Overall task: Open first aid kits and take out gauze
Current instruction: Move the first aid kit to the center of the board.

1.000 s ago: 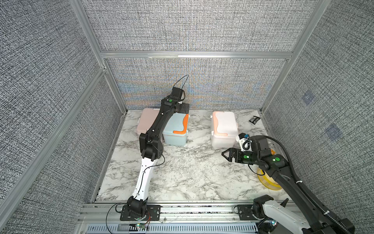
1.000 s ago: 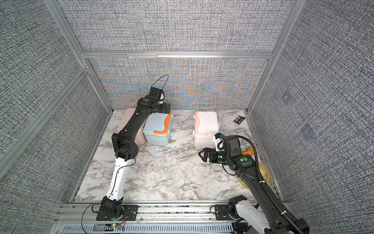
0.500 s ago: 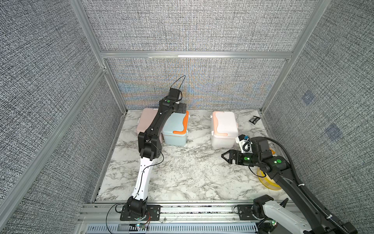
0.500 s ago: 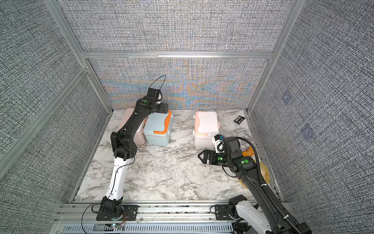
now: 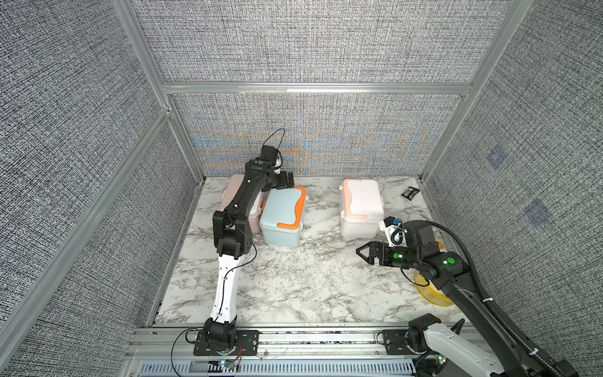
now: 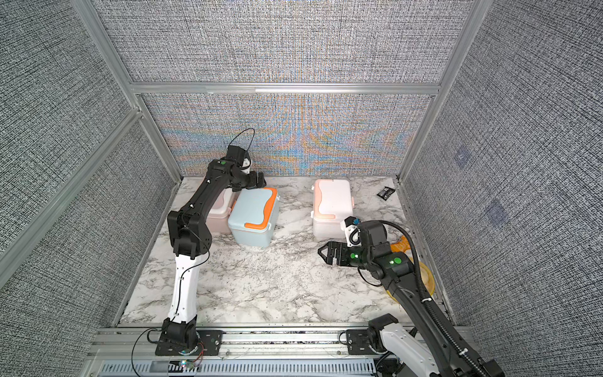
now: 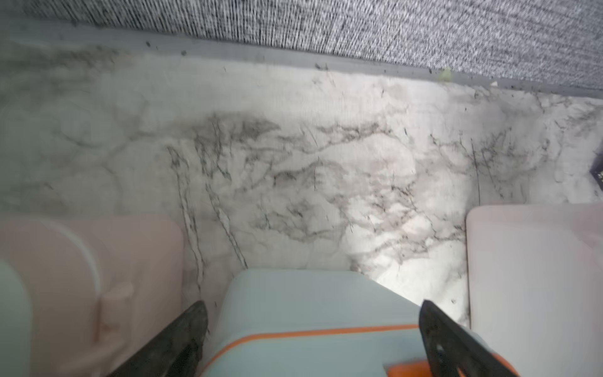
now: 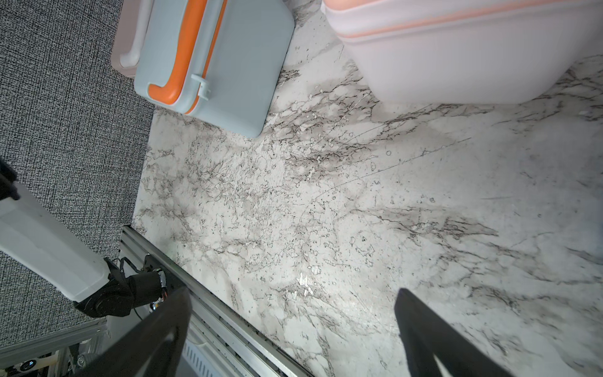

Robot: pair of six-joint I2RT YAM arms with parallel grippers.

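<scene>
Marble table (image 5: pixel 293 287) open beside right gripper (image 5: pixel 360 253)

Both top views: from high at the near side, angled down toward the far wall (image 5: pixel 310 137), nearly identical, covering the whole worktop (image 5: pixel 293 287). Left wrist: close above the light blue kit (image 7: pixel 310 313), facing far. Right wrist: low over the worktop, facing left, sharing the light blue kit.

The table (image 5: pixel 293 287) looks like marble, smooth with a soft shine and fine scratches; the walls (image 5: pixel 310 42) look like rough woven grey cloth; the frame (image 5: pixel 313 88) is dull silver metal; the blue kit (image 5: pixel 282 212) is smooth matt plastic, and so are the pink kit (image 6: pixel 222 212) just beside it and the white kit (image 5: pixel 360 209) well apart from it.
</scene>
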